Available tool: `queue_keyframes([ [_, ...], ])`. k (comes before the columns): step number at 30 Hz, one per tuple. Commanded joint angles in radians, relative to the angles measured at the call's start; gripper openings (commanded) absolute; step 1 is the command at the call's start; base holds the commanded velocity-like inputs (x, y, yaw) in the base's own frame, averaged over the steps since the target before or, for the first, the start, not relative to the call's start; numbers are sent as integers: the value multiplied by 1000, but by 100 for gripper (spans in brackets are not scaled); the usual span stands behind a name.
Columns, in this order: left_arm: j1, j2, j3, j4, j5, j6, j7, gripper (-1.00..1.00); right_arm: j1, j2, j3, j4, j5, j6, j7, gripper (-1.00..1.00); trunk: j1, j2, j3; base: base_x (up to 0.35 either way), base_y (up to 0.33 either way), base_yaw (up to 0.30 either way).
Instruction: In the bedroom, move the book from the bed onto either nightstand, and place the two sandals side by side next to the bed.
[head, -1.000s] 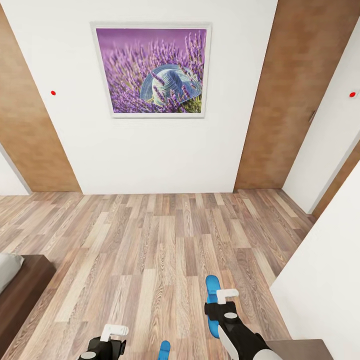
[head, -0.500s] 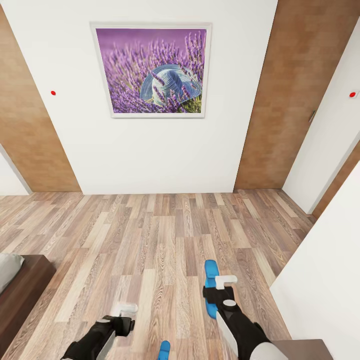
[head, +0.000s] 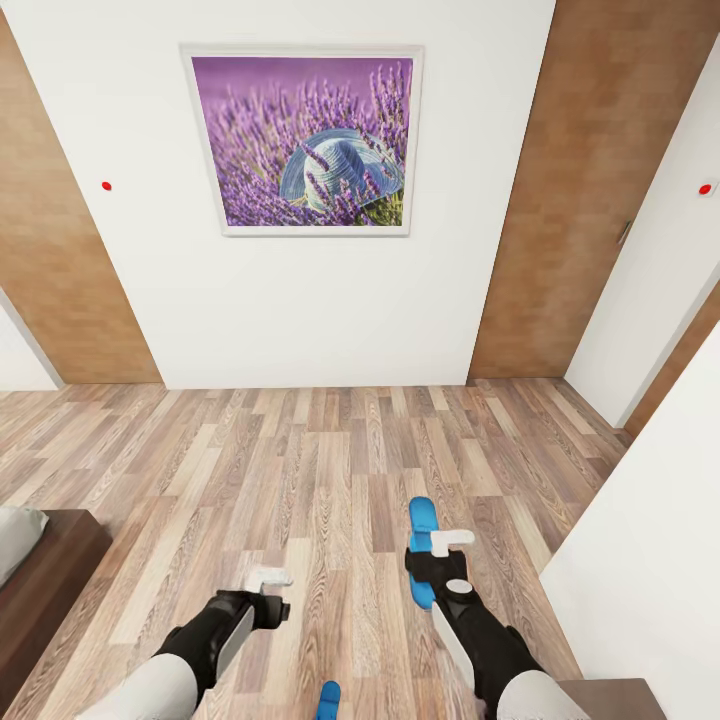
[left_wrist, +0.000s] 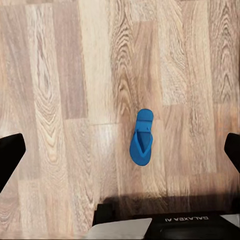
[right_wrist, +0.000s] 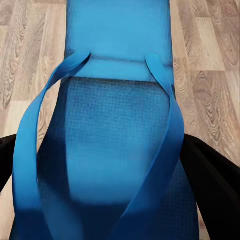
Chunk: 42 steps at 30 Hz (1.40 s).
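Wood-plank floor (left_wrist: 60, 100), blue sandal (left_wrist: 141, 144), "GALAXEA AI" lettering (left_wrist: 184, 219) nearby.

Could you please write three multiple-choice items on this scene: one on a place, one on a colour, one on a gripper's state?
1. Where does the free sandal lie?
A on the bed
B on the floor
C on a nightstand

2. What colour are the sandals' straps?
A white
B blue
C red

3. What is the right gripper doing?
A hanging open and empty
B holding a book
C holding a sandal

Answers: 1 B, planks surround it in the left wrist view. 2 B, both straps match the soles. 3 C, the sandal sits between its fingers.
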Motion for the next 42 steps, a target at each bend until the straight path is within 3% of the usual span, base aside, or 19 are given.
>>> queue_keyframes([
  [1,-2,0,-3,4,3,7,3,100,-1,-1,6,-4,-4,7,-8,-100,1,-2,-2,0,0,0],
  [7,-50,-4,-3,31,12,40,5,100,-2,-1,7,-20,-3,8,-8,-100,1,-2,-2,0,0,0],
  [12,-96,-6,-3,40,17,146,6,100,2,-1,10,-98,-3,19,-8,-100,1,-2,-2,0,0,0],
  [17,-109,-15,-3,39,18,188,12,100,6,-1,11,-216,-3,108,-8,-100,1,-2,-2,0,0,0],
  [25,-113,-21,-5,37,18,196,25,100,6,0,10,-305,-13,267,-7,-100,1,-2,-2,0,0,0],
  [30,-113,-22,-5,36,19,196,27,100,6,0,11,-314,-13,290,-7,-100,1,-2,-2,0,0,0],
  [38,-113,-22,-5,36,19,193,27,100,6,0,11,-323,-10,296,-8,-100,31,-58,-27,0,0,0],
  [42,-113,-21,-5,36,19,191,24,100,6,0,13,-371,-7,303,-9,-100,47,-86,-40,0,0,0],
])
